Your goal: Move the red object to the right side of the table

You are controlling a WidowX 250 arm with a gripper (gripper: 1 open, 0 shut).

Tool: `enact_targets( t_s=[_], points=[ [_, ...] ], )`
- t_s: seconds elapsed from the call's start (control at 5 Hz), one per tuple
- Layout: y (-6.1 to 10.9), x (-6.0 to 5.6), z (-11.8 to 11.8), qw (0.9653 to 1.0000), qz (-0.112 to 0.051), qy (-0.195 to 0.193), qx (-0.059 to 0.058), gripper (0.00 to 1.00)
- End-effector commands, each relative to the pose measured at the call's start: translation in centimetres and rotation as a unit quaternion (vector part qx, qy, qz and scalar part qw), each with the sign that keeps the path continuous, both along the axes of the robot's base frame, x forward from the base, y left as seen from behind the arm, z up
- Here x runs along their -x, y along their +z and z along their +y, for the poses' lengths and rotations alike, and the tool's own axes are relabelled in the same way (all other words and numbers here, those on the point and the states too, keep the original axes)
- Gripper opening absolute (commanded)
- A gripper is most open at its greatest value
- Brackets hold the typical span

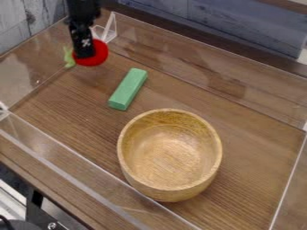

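We note a brown wood-grain table (240,90) bounded by low clear acrylic walls (48,171). Lying directly on it are a green rectangular block (127,88), set diagonally, and near it a round wooden bowl (171,154), upright.

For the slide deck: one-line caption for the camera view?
Claw shut on the red object, beside green block and wooden bowl.

Bright red object (92,54), green leaf; black gripper (82,49); solid green block (127,88); pale tan wood-grain bowl (171,153); brown wood-grain table (240,94), clear walls.
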State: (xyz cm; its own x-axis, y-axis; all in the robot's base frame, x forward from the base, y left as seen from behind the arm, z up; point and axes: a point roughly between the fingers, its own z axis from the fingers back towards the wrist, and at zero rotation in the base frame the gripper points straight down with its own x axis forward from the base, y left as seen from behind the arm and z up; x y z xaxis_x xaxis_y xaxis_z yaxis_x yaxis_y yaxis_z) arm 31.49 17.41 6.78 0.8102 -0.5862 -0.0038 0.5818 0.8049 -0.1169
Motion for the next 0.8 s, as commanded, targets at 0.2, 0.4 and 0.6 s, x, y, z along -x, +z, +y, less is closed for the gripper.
enact_targets(
  t_s=[0.2,0.4,0.6],
  points=[
    [4.3,-5.1,-6.2,0.9965,-0.061,-0.052,-0.024,0.0],
    [4.2,-6.0,-9.0,0.9951,-0.064,-0.072,-0.022,0.0],
    [3.8,-6.1,-11.5,0.9929,-0.069,-0.096,-0.016,0.0]
  ],
)
